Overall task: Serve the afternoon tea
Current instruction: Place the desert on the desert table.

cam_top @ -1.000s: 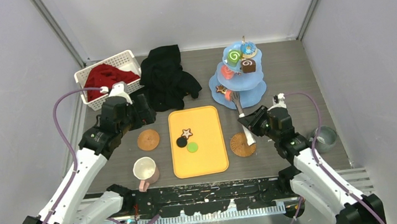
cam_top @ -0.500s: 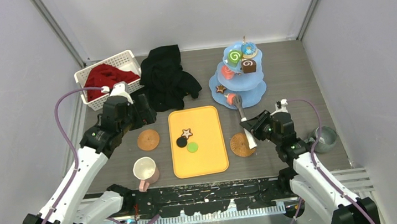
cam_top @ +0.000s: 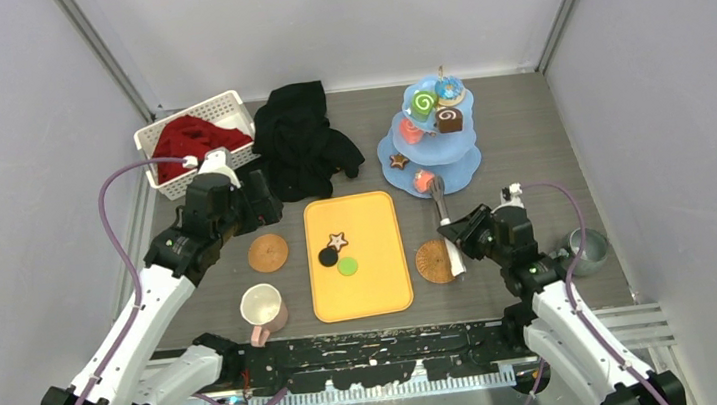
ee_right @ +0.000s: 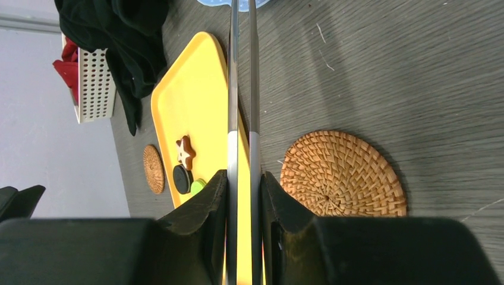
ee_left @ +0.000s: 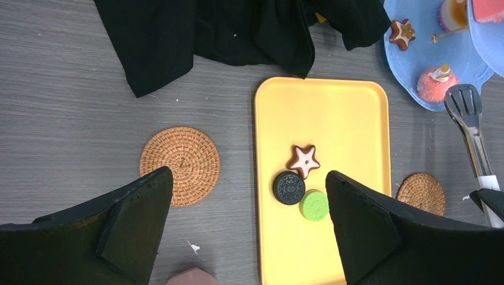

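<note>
Approx. halfway, I'd judge: the pale-blue stand (cam_top: 459, 160) at 1 o'clock on the desk (cam_top: 528, 134) already carries most sweets (cam_top: 423, 103) (a pink sweet (ee_left: 437, 83) sits on the lowest tier, just beside the tips of the tongs (cam_top: 441, 209)). The yellow tray (cam_top: 365, 297) at centre holds 3 more: star cookie (ee_left: 304, 161), black cookie (ee_left: 289, 187), green disc (ee_left: 314, 205). Both mugs sit off the coasters (cam_top: 267, 253), cream mug (cam_top: 263, 308) at 7 o'clock and grey mug (cam_top: 586, 249) at 4, so prob. left to do; right hand (ee_right: 243, 178) is clamped on the tongs, left hand (ee_left: 246, 175) is spread wide w/ nothing in it.
</note>
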